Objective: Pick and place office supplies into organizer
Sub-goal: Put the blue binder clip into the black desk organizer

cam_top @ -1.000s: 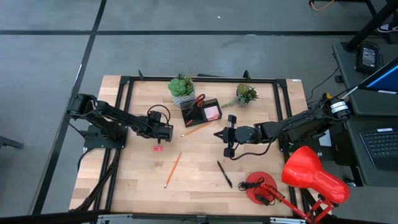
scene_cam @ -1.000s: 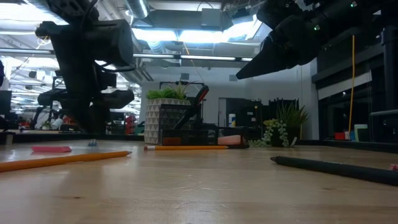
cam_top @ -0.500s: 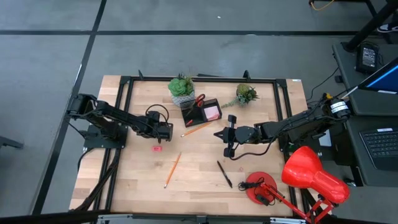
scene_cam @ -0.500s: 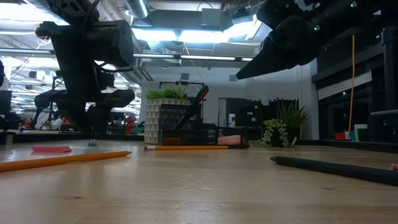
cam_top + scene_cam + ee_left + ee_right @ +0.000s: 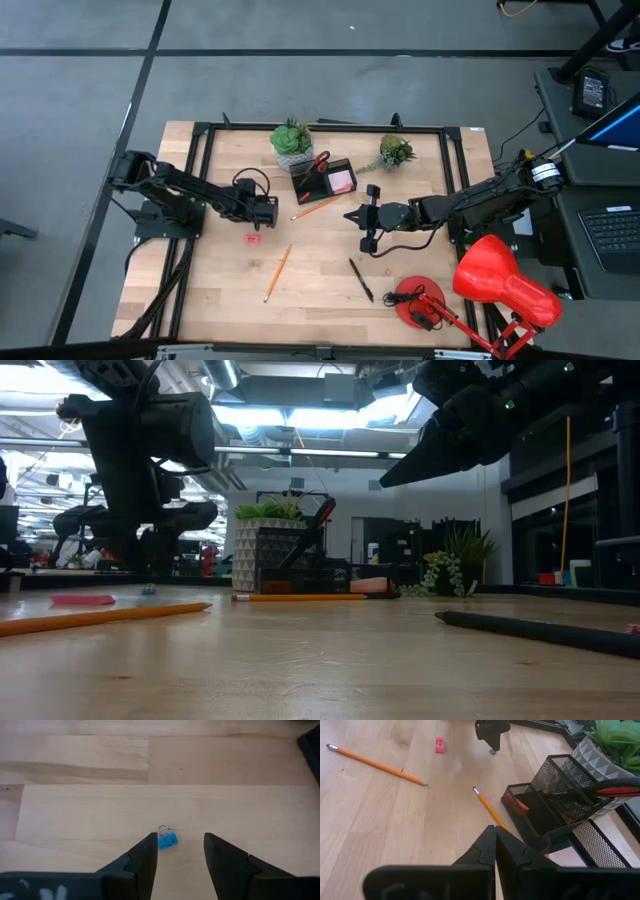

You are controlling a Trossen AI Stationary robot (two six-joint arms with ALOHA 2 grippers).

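Spreading over the last second, the left gripper now has its jaws released, straddling a small blue binder clip on the counter, left of centre in the high view. I judge a pickup is being lined up, nothing grasped yet. The right gripper stays clenched and empty at mid-frame. The organizer sits upper centre, holding scissors and sticky-note pad. From overhead the clip is hidden.

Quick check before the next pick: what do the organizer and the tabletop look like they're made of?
Organizer: looks like black wire mesh, probably metal, matte; you can see through its grid walls. Tabletop: pale wood in joined planks, smooth finish, with visible grain and seams.
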